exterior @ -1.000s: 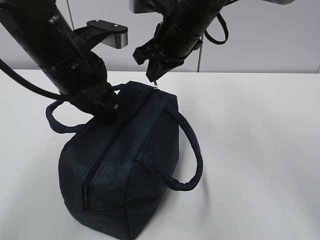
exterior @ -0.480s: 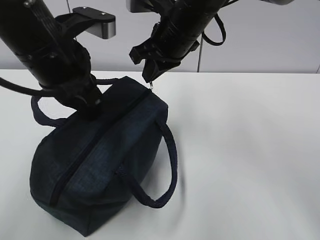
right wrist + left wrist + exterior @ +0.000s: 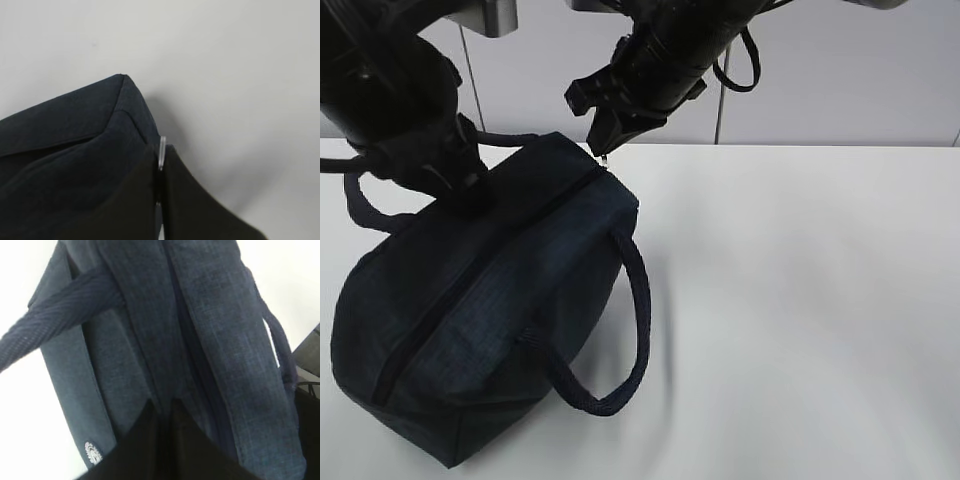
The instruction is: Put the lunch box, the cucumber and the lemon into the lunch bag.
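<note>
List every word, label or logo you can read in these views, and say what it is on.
No readable text in any view.
Small white round logo on the side of the lunch bag: too blurred to read, if it holds letters at all.

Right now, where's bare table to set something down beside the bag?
The table is bare right of the lunch bag, from its loop handle out to the right edge, back to the wall. The left side is crowded: bag, left gripper pinching its top, right gripper shut on the zipper pull.
</note>
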You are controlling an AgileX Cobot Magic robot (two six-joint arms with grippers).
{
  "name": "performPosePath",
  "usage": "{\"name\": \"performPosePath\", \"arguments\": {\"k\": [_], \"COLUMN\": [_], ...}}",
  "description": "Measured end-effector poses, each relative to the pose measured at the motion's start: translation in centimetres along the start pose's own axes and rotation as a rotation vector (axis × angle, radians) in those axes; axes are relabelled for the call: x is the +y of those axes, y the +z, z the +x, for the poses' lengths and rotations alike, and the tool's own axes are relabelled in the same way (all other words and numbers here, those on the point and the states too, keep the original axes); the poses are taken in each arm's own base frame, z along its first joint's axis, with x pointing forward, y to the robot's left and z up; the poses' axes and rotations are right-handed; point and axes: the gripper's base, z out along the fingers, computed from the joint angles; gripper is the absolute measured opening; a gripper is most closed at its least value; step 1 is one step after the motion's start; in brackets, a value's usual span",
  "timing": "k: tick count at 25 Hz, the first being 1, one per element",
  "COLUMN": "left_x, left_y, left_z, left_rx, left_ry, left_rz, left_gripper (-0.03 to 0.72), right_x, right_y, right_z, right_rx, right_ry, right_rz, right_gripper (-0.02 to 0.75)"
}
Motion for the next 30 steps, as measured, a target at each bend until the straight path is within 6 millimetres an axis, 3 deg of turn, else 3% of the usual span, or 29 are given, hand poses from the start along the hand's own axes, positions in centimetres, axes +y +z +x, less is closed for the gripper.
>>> {"name": "performPosePath", "arguments": {"k": [30], "left_x": [-2.0], "left_y": [-8.3], "left_z": [3.0], "left_rx": [-0.182], "left_ry": [0.034], "left_rz": [-0.030], "left_gripper": [-0.006], "right_x": [0.7], "right_y": [0.0], "right_z": [-0.6], "right_rx": [-0.058], "right_ry": [0.027], "right_rz": [-0.058], "right_gripper": [0.000]}}
